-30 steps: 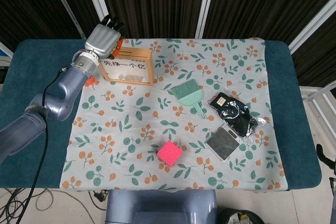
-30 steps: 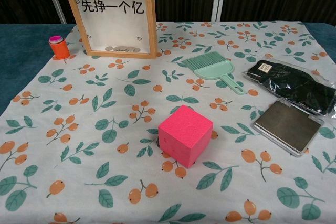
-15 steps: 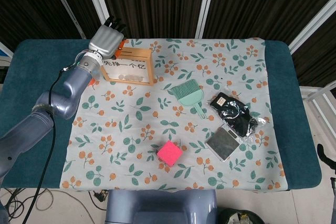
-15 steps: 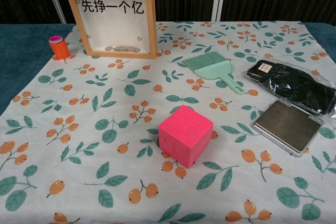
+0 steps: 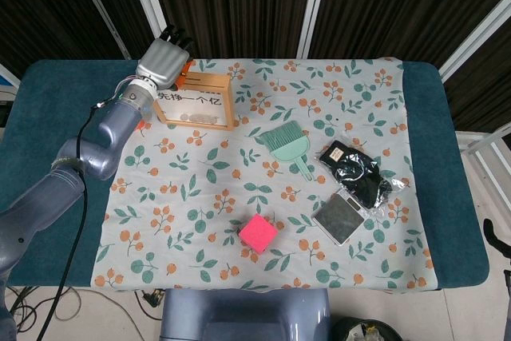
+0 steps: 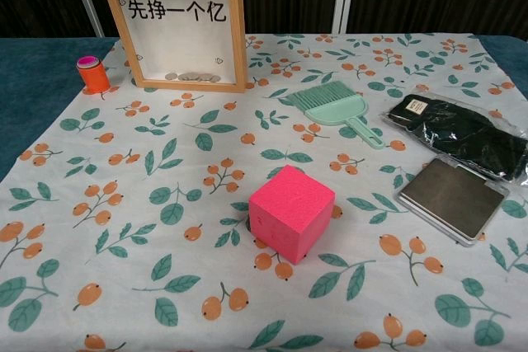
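left hand poised over the top edge of the wooden coin frame, standing upright at the table's far left corner beside an orange roll. fingers pointing away, whether anything is pinched cannot be told. likely at the step of feeding something into the frame's top slot; next calls for fine alignment over the slot. right hand partly in sight at the right edge. pink cube, green brush well apart.

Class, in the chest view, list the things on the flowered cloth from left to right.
Orange cylinder with pink lid → wooden-framed coin box → pink foam cube → mint green hand brush → grey flat metal tin.
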`<state>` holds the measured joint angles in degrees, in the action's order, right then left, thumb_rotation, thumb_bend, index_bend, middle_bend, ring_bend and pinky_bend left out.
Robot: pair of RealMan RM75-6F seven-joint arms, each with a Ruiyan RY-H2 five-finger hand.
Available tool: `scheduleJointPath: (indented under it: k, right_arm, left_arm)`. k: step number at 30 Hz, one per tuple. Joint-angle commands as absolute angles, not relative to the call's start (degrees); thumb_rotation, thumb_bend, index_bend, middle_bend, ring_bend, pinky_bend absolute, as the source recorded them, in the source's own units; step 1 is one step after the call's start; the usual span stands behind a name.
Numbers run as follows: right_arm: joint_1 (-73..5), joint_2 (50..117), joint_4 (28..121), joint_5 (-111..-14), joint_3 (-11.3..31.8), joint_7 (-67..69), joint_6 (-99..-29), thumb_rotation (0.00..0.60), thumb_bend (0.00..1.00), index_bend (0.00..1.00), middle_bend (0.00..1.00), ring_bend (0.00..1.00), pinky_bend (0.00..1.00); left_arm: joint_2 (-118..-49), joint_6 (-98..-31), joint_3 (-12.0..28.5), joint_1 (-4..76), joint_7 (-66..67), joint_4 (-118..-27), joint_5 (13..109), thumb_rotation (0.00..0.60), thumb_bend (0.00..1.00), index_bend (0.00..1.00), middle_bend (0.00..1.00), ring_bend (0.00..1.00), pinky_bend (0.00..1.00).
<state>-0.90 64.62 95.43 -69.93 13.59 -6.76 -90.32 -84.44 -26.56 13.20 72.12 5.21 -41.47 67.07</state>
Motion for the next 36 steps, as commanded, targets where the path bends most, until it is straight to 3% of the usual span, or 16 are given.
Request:
scheduleJointPath:
  k: [1,36]
  right_arm:
    - [-0.9,64.6,95.4,-69.9,13.6,-6.9,-90.4,0.600,0.39,0.10,0.05,0.00,0.00]
    - [-0.8,64.6,95.6,-69.5,13.9,-7.1,-90.5,0.600,0.40,0.10,0.05,0.00,0.00]
  left_arm:
    - [-84.3,-26.5,13.3,72.2,5.0,-41.7,67.1,0.600,0.42,0.58,0.13,0.00,0.00]
    - [-83.6,-26.5,12.5,72.7,7.5,-43.3,66.6,0.600,0.38,0.54,0.12,0.00,0.00]
